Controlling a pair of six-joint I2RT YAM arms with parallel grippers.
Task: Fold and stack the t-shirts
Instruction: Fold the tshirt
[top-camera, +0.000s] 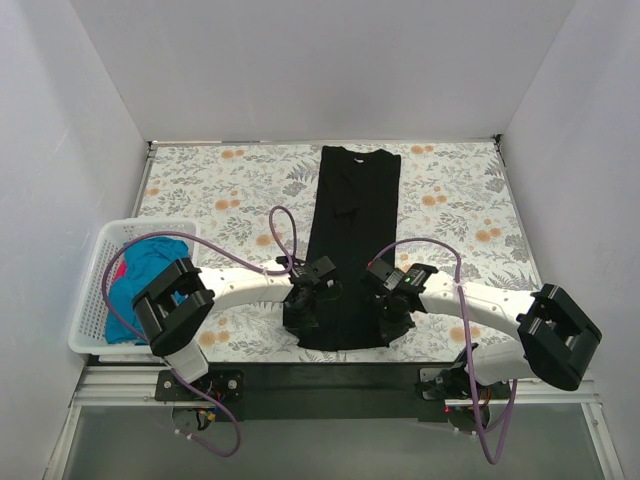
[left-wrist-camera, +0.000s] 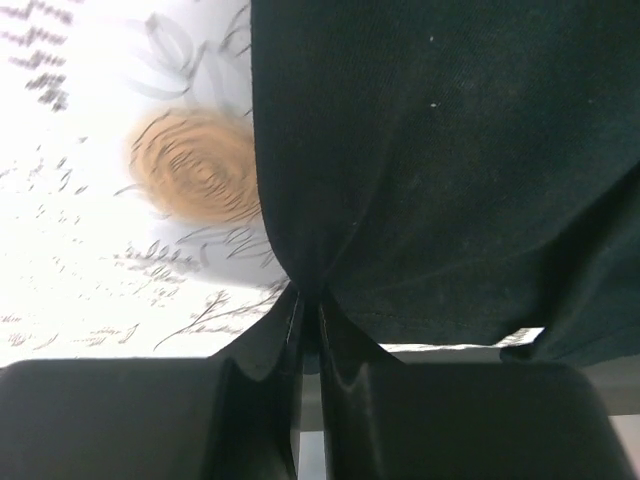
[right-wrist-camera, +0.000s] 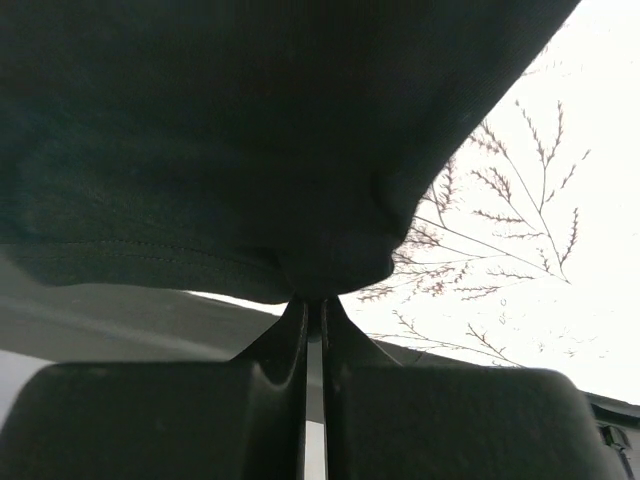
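Note:
The black t-shirt (top-camera: 352, 230) lies as a long narrow strip down the middle of the table, collar end at the far side. My left gripper (top-camera: 303, 310) is shut on its near left hem corner; the cloth (left-wrist-camera: 430, 160) bunches at the fingertips (left-wrist-camera: 310, 298). My right gripper (top-camera: 390, 318) is shut on its near right hem corner (right-wrist-camera: 335, 265), lifted a little off the table. The teal-blue t-shirt (top-camera: 140, 272) and a bit of pink-red cloth (top-camera: 119, 272) lie in the basket at the left.
The white lattice basket (top-camera: 92, 290) stands at the table's left near edge. The floral tablecloth (top-camera: 450, 200) covers the table, with white walls around it. The table's near black edge (top-camera: 330, 378) runs just below the shirt's hem.

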